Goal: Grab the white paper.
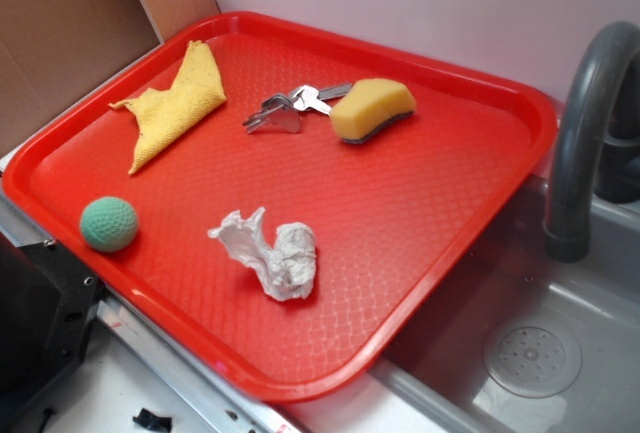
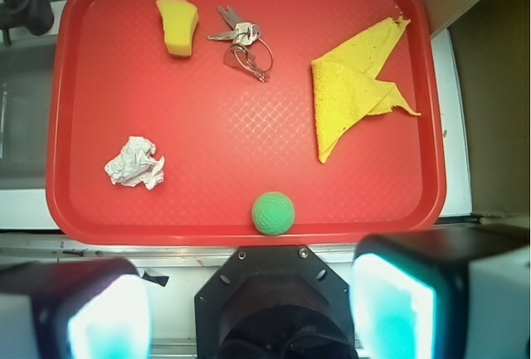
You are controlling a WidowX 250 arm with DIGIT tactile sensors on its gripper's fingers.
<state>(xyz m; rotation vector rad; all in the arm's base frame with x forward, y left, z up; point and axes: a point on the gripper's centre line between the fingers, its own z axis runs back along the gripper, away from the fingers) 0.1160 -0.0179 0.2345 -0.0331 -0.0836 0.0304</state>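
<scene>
Crumpled white tissue-paper wad [image 2: 134,162] lies loose on the red plastic tray [image 2: 249,226], near its front rim, toward the sink side — well apart from the dimpled green ball [image 2: 273,212]. Gripper [image 2: 249,309] sits back over the tray's near edge; fingers [image 2: 390,305] spread wide, holding nothing.

Approach not yet begun, by my reading. To do it well: centre over the wad's bulk, not its thin flared tail, descend until the fingers nearly meet the tray, and close fully — soft paper compresses.

Surface: textured tray also carries a yellow sponge [image 2: 177,26], metal keys on a ring [image 2: 241,42], and a folded yellow cloth [image 2: 353,85]. Grey sink [image 1: 530,353] and dark faucet [image 1: 580,133] alongside; pale wall behind.
</scene>
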